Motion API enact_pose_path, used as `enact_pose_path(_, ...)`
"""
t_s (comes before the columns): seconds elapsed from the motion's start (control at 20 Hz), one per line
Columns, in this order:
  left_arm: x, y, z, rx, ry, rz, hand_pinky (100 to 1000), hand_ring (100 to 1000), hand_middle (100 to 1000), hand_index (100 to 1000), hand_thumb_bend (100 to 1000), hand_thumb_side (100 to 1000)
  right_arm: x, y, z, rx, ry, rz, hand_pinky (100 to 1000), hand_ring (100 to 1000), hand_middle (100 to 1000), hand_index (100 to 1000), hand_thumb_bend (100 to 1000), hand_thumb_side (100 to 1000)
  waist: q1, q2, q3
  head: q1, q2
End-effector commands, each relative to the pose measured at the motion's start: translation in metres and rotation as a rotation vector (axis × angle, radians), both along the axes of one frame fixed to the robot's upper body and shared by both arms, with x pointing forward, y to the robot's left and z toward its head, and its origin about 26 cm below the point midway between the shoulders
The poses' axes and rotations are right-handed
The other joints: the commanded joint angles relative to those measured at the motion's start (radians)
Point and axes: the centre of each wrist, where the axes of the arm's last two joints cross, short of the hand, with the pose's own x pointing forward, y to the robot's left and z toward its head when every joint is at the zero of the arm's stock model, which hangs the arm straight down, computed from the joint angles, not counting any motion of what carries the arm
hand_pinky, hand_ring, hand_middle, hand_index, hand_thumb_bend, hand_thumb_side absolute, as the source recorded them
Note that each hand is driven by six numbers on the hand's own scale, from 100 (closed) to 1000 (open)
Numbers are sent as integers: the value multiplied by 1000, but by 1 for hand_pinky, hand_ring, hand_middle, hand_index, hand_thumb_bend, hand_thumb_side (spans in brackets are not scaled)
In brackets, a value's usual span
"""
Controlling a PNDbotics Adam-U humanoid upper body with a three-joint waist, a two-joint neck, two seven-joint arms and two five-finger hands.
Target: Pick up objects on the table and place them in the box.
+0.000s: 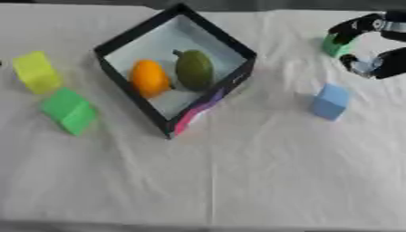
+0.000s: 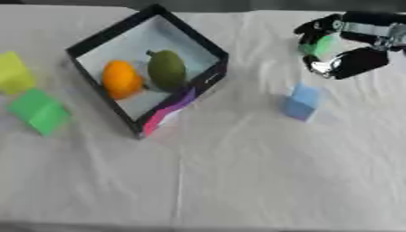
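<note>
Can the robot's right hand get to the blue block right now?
Probably yes: the right hand is open and empty over a small green block. The blue block sits close below it with only bare cloth between, so the way is free.

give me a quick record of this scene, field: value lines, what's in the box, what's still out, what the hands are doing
surface: table under a white cloth
box: black-walled box, open top, set cornerwise
in box: orange fruit and green fruit, side by side
left of box: yellow block, green block
right of box: blue block, green block
right hand: right hand at upper right, fingers open and empty over a small green object
left hand: not in view
still out: four blocks on the cloth
</note>
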Motion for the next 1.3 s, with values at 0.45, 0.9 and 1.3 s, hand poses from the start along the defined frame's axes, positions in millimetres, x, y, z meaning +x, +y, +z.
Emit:
enact_pose_path(0.45,-1,4,9,45,-14,-2,788,626,773,788,100,626,1,-7,-6,22,53,-54,1000,873,835,968,298,641,-10,-38,-2,-7,1)
enact_pose_path(0.9,-1,4,9,47,-12,-4,787,625,773,787,100,626,0,-15,-13,-39,64,-26,1000,894,857,1000,458,457,-11,-38,-2,-10,3)
enact_pose_path(1.3,-1,3,8,51,-6,-12,789,625,773,787,100,625,0,-22,-23,-79,123,12,1000,905,872,1000,431,177,-12,-38,0,-16,3)
